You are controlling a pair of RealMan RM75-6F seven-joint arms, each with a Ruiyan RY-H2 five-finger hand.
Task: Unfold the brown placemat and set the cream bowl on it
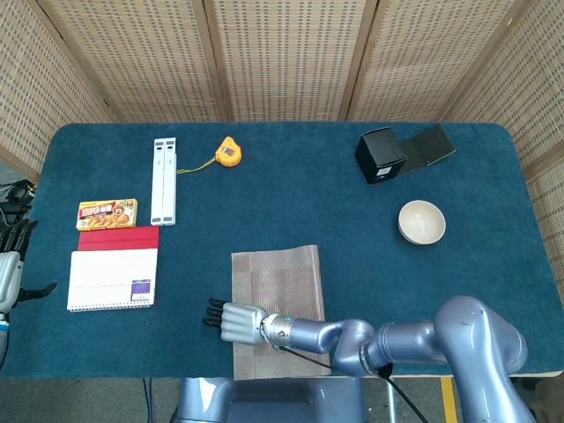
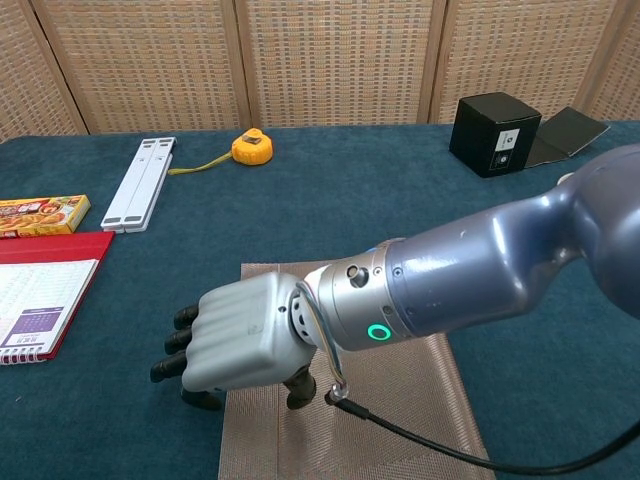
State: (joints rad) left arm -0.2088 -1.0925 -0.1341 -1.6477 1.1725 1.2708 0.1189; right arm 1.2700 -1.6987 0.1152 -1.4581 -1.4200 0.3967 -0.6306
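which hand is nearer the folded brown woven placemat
Right. The right hand sits at the folded brown woven placemat's near left edge, fingers reaching past it. The left hand is far off at the table's left edge, beyond the white spiral notebook.

The right hand (image 2: 235, 343) has a silver, ribbed back and black fingers (image 2: 172, 343), and it joins a smooth metallic blue-grey arm (image 2: 480, 270) through a round wrist ring set with small dark screws. A green ring light (image 2: 378, 332) glows on the forearm near the wrist, and a thin black cable (image 2: 440, 447) runs out from beneath it. At the frame's edge, the left hand (image 1: 9, 269) shows a pale grey body with black fingers.
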